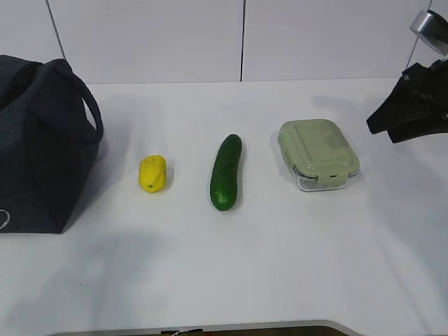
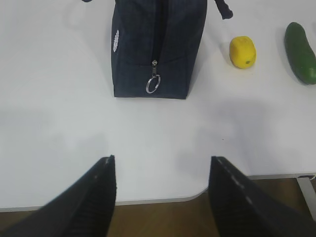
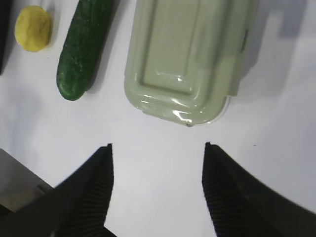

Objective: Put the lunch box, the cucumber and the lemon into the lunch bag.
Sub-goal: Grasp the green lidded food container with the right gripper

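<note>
Along the near edge of the worktop (image 1: 231, 280) nothing of the task lies; that strip is bare white surface. The left gripper (image 2: 162, 190) hangs over this near edge by the left side, its fingers spread well apart and holding nothing, aimed at the end of the lunch bag (image 2: 158, 44).

Further in, across the middle of the worktop, the three small items lie in a row, each apart from the next. The lemon (image 1: 152, 173) sits nearest the bag, toward the left edge. The cucumber (image 1: 226, 171) lies beside it at the centre, its length running from near to far. The lunch box (image 1: 319, 153) rests toward the right edge, flat on its base with its sage-green lid snapped on. The right gripper (image 3: 156, 185) hovers just short of the box's near end, fingers wide apart and empty; in the exterior view it shows only as a dark shape at the right edge.

At the far left the lunch bag stands upright, its handles up. The zipper seam on the end facing the left wrist camera looks closed, with the ring pull (image 2: 153, 84) hanging at its lower end; whether the top is open I cannot tell.

By my reading, the task has barely begun: none of the three items is in the bag, none is grasped, and the bag may need opening first.
</note>
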